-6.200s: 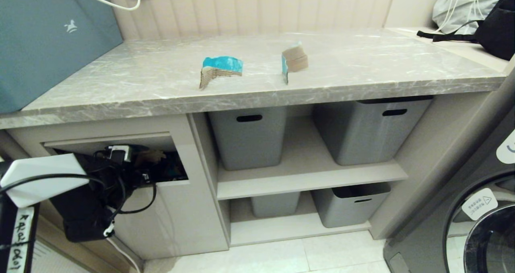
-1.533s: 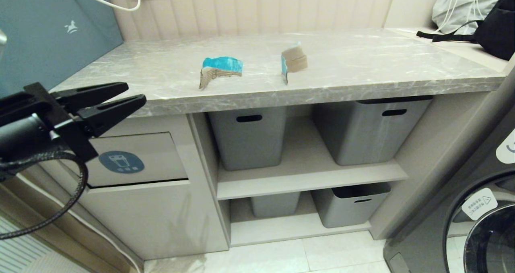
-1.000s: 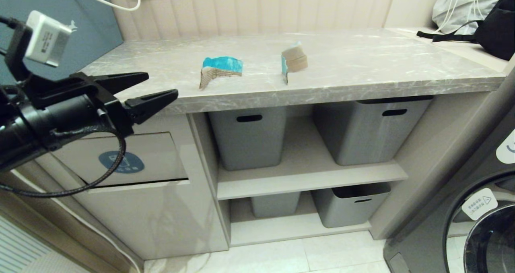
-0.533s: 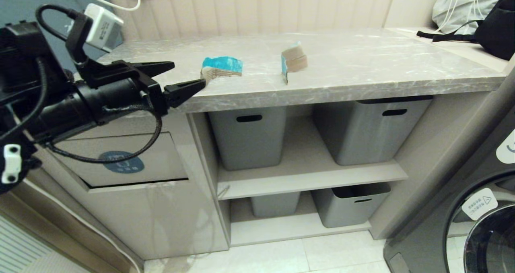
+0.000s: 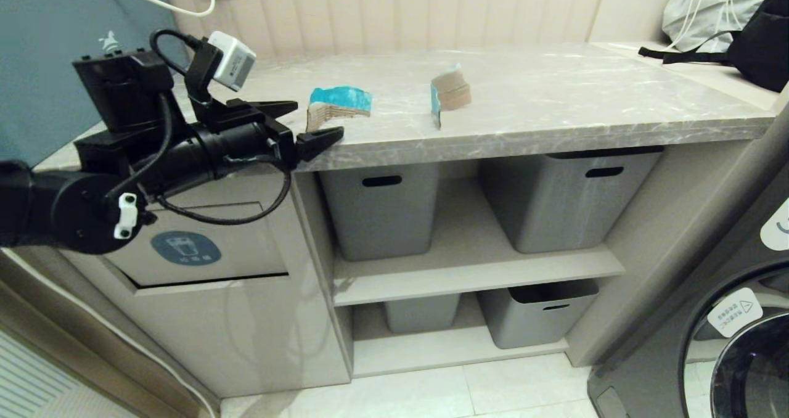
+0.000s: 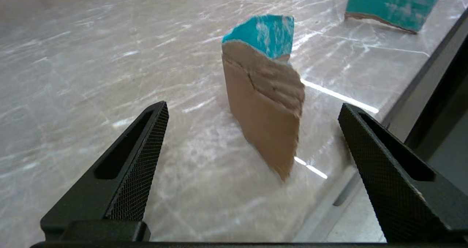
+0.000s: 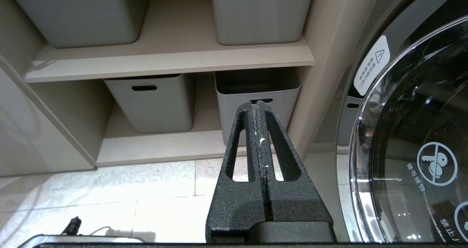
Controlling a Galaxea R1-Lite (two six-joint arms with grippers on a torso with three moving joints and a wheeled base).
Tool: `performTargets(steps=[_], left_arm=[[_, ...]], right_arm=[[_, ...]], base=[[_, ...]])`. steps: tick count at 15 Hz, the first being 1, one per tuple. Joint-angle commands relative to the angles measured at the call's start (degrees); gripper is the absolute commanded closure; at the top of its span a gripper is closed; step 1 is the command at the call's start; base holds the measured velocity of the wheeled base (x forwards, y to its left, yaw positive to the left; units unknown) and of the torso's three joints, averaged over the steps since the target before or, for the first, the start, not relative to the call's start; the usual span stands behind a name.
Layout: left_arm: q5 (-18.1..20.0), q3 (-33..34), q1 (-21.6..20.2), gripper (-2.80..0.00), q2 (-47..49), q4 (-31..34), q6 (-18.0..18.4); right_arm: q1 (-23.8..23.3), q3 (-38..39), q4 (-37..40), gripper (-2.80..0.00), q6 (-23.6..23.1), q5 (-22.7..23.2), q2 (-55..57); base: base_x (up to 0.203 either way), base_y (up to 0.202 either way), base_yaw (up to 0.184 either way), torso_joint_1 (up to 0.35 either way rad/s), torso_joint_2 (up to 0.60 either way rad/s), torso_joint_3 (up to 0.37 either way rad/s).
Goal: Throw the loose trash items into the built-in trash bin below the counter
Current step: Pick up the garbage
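Observation:
Two loose trash items stand on the counter (image 5: 555, 103). The nearer one is a cardboard scrap (image 5: 339, 105) with a brown face and a turquoise top. My left gripper (image 5: 318, 120) is open at counter height by the front edge, with its tips just short of the scrap. In the left wrist view this scrap (image 6: 263, 105) stands upright just beyond the open left gripper (image 6: 252, 106), untouched. The second scrap (image 5: 451, 92) is farther right. The built-in trash bin (image 5: 246, 239) has its flap closed. My right gripper (image 7: 257, 103) is shut and empty, at about the height of the upper shelf.
Grey plastic bins (image 5: 379, 208) (image 5: 564, 196) fill the open shelves under the counter, with a lower bin (image 5: 536, 313) beneath. A washing machine (image 5: 733, 319) stands at the right. A teal box (image 5: 61, 54) leans at the counter's left end and a black bag (image 5: 758, 36) lies far right.
My left gripper has risen from in front of the bin flap to counter height, moved right up to the nearer scrap, and opened wider. The flap, open earlier, is closed.

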State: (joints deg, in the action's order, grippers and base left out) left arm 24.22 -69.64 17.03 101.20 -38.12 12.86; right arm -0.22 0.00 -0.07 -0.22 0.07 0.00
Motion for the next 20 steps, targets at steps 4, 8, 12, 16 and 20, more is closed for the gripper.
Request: performTargets(steps=[4,8,12,16,20], left_arm=[[0.1,-4.2,0.2,0.00,4.3,0.0,0.1],[0.1,-4.7,0.2,0.00,4.0,1.0,-0.3],[0.1,-4.5,0.4,0.00,2.6,1.6,-0.4],[0.2,-1.8,0.5,0.00,-1.7,2.8,-0.5],[0.2,12.4,-0.8,0.00,-12.4,2.8,-0.4]], right_arm=[[0.0,0.0,0.0,0.00,0.0,0.0,0.0],[0.0,0.0,0.0,0.00,0.0,0.0,0.0],[0.0,0.0,0.0,0.00,0.0,0.0,0.0],[0.0,0.0,0.0,0.00,0.0,0.0,0.0],[0.0,0.0,0.0,0.00,0.0,0.0,0.0]], base=[[0.000,0.000,0.000,0.000,0.00,0.000],[0.000,0.000,0.000,0.000,0.00,0.000],[0.000,0.000,0.000,0.000,0.00,0.000],[0.000,0.000,0.000,0.000,0.00,0.000],[0.000,0.000,0.000,0.000,0.00,0.000]])
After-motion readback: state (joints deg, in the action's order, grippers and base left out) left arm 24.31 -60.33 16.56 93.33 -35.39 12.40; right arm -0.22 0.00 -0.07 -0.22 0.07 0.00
